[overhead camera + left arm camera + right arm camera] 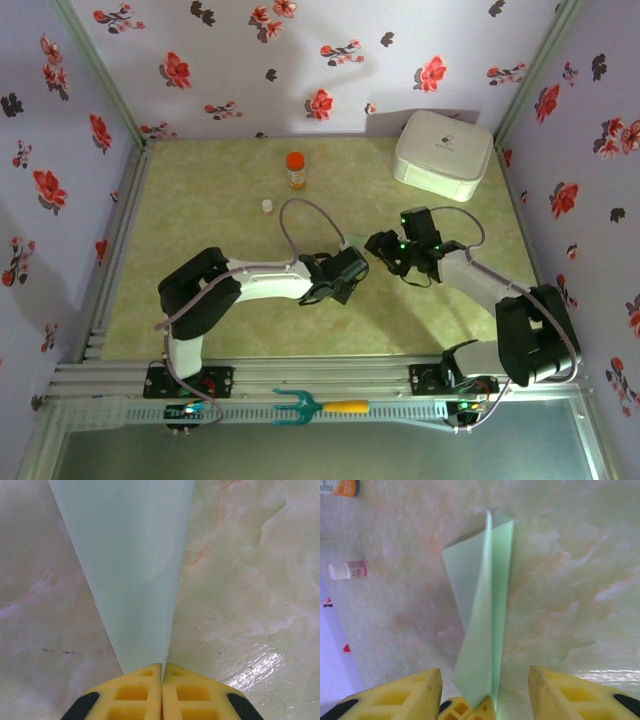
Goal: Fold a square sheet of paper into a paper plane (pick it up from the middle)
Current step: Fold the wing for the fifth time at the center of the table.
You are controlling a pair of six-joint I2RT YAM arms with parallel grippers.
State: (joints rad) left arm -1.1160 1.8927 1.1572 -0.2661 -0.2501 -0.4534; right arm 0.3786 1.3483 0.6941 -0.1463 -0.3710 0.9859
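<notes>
Here, the paper plane (132, 570) is pinched at its narrow end by the closed left claw (162, 669) near the middle of the table (250, 580), while the right claw (485, 675) is held open astride it. The folds could be crushed or twisted if that claw is shut off-centre.

Black-and-white arms (270, 282) carry grey cables (282, 230), yellow tool fingers (135, 695).

Matt, creased paper plane (485, 605); glossy marbled table (570, 580) (fingers (405, 695) look like yellow plastic).
</notes>
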